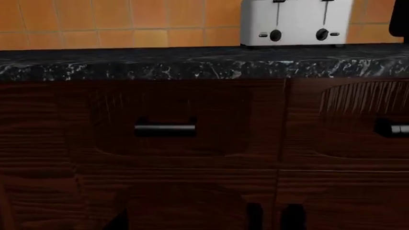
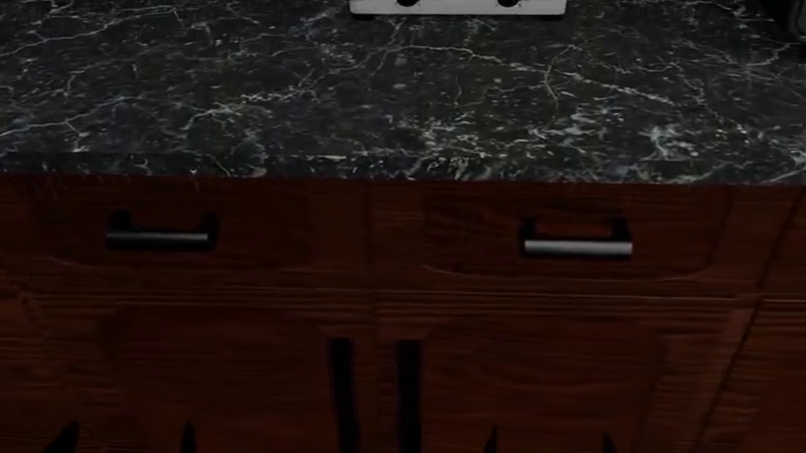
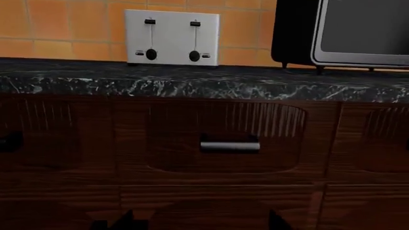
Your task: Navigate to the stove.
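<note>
The stove is not in any view. I face a run of dark wood cabinets under a black marbled countertop point(image 2: 403, 94). Only the dark fingertips of my grippers show, at the bottom edge of the head view. The left gripper point(image 2: 126, 444) has its two tips apart and nothing between them. The right gripper point(image 2: 548, 444) is the same, and its tips also stand wide apart in the right wrist view point(image 3: 198, 224). One left fingertip point(image 1: 118, 221) shows in the left wrist view. Both grippers hang low, in front of the cabinet doors.
A white two-slot toaster point(image 3: 171, 37) stands at the back of the counter against orange tiles; it also shows in the left wrist view point(image 1: 295, 21). A black microwave point(image 3: 357, 31) stands beside it. Two drawers have short bar handles point(image 2: 158, 240) point(image 2: 577, 248). The cabinet fronts are close ahead.
</note>
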Available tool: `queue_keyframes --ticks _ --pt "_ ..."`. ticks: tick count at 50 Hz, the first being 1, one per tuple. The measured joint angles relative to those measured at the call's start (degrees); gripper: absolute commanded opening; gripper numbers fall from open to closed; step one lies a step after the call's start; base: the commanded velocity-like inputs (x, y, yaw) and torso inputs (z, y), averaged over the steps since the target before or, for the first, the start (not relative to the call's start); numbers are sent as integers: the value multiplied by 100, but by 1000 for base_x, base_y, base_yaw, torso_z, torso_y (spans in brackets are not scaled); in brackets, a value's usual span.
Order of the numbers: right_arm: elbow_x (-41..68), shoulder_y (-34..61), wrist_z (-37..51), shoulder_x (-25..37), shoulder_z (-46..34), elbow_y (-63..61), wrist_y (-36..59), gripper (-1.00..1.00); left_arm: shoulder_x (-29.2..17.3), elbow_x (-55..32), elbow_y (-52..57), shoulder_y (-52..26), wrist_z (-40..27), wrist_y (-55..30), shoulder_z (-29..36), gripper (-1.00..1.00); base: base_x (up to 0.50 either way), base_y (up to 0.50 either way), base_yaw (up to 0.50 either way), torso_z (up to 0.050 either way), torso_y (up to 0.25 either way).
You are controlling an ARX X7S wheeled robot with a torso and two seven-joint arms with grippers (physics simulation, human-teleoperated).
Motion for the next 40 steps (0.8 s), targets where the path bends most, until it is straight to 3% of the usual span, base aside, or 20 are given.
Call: queue_keyframes --ticks 40 --pt "85 24 49 56 -69 3 42 100 -50 -70 -3 -11 -53 24 75 100 -500 -2 0 0 0"
